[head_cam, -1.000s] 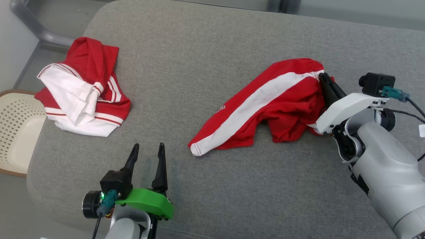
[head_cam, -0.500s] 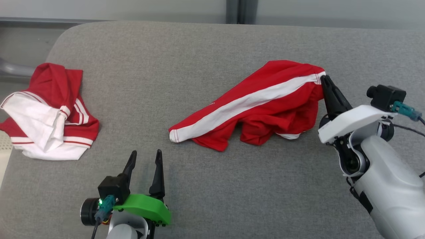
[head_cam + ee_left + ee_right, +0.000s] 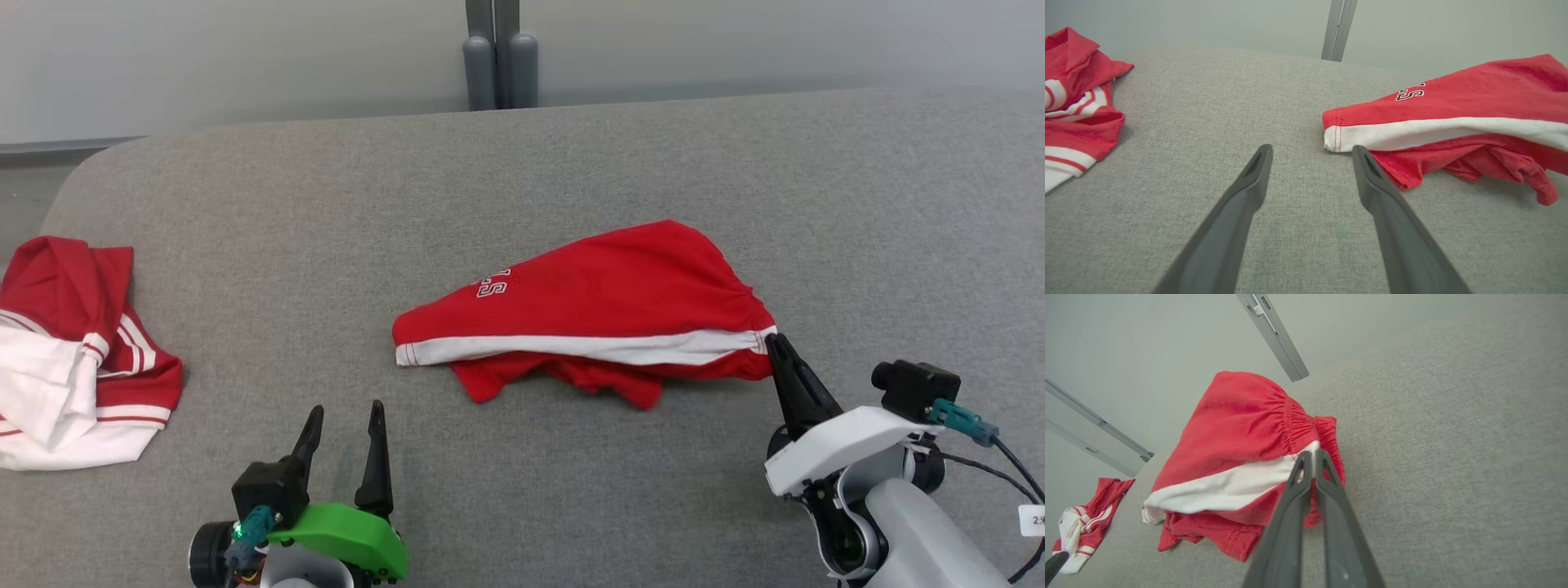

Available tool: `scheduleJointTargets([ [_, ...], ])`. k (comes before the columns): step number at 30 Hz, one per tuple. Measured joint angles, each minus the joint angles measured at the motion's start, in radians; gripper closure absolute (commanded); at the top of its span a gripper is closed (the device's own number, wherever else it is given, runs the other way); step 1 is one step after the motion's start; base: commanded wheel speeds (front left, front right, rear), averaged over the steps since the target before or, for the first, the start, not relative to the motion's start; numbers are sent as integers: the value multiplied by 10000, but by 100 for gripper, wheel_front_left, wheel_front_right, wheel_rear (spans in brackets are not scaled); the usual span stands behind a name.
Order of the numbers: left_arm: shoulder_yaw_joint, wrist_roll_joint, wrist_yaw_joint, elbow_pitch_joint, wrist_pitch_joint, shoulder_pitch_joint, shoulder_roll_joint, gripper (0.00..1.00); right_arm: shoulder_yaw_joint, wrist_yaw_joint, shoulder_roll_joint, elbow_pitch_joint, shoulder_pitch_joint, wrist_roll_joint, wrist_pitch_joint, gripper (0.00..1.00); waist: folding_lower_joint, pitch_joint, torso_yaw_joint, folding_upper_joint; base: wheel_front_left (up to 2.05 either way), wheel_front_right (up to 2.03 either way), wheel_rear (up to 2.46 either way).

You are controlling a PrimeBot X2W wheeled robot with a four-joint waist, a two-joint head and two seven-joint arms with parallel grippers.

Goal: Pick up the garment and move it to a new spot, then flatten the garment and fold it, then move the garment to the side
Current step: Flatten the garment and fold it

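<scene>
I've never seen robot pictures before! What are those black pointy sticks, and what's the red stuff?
It's a robot with two arms. One picture comes from a camera on its head, looking down at a grey cushion; two come from its wrists. The black sticks are the fingers of its tools. The left tool is open and empty. The right tool is shut, pinching the waistband of the red shorts. Another red and white garment lies crumpled to the left.

A broad grey upholstered surface (image 3: 571, 163), rounded at its far left corner, lies under soft, even light. Behind it stands a plain pale wall (image 3: 245, 57), broken by twin grey posts (image 3: 494, 57); a dim strip at left may be floor (image 3: 24, 184).
</scene>
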Motion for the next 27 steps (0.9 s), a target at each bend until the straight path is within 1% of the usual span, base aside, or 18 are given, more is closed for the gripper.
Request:
scheduleJointTargets([
  [2,52,2,-2,42,0,38,-2,0,-286,-2,150,-56,251,-416,0,100,0,-82,-96,0,0,0,0],
  [8,148,123,-33,213,0,195,-2,0,-671,0,575,2,795,-1866,0,100,0,-266,-207,0,0,0,0],
  [9,194,146,-29,213,0,204,-2,0,-817,0,637,-12,836,-2128,0,75,0,-288,-206,0,0,0,0],
  [10,259,155,-29,203,0,209,-2,0,-980,0,688,-59,904,-2491,0,23,0,-302,-197,0,0,0,0],
  [11,305,165,-29,196,0,229,0,0,-1110,0,736,-119,964,-2794,0,0,0,-309,-190,0,0,0,0],
  [17,500,286,-13,125,0,399,0,0,-2011,0,1089,-871,1340,-4963,0,0,0,-334,-141,0,0,0,0],
  [19,562,341,15,73,0,406,0,0,-2265,0,1197,-1124,1428,-5467,0,0,0,-337,-132,0,0,0,0],
  [23,706,453,29,-167,0,445,0,0,-2433,0,1392,-1478,1605,-6226,0,0,0,-348,-139,0,0,0,0],
  [27,767,573,29,-355,0,526,0,0,-2621,0,1505,-1557,1750,-6569,0,0,0,-379,-125,0,0,0,0],
])
